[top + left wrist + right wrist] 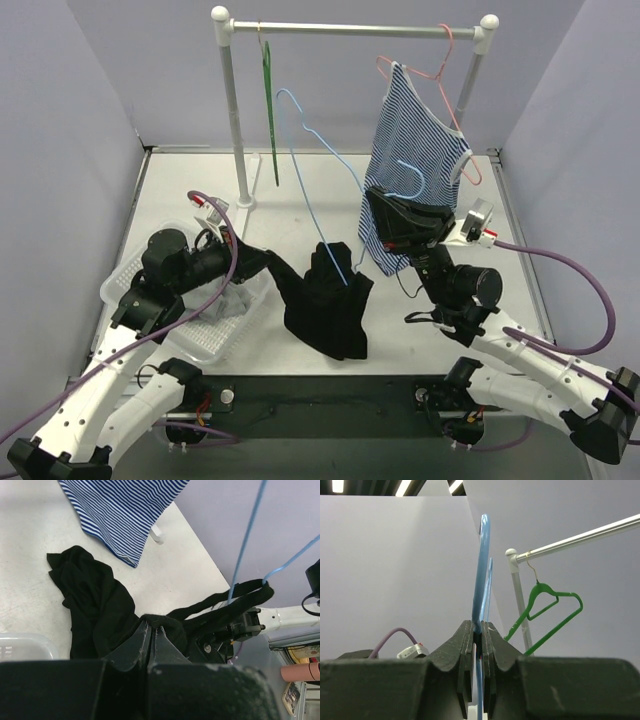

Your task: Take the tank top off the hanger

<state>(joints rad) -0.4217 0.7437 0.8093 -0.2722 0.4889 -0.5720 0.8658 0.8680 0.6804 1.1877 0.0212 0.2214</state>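
The black tank top (pixel 330 300) hangs crumpled above the table, with a strap (pixel 250 591) still looped over the blue hanger (pixel 318 140). My left gripper (pixel 273 262) is shut on a fold of the black fabric (pixel 95 605) at its left edge; its fingertips (pixel 152 625) pinch the cloth. My right gripper (pixel 374 193) is shut on the blue hanger's wire (pixel 482 570), holding it tilted above the table. In the right wrist view the jaws (pixel 481 630) clamp the wire between the pads.
A blue-striped tank top (pixel 410 150) hangs on a pink hanger (pixel 445 60) from the white rail (pixel 350 28), right behind my right gripper. A green hanger (pixel 268 100) hangs by the left post (pixel 235 110). A clear plastic basket (pixel 200 330) sits under my left arm.
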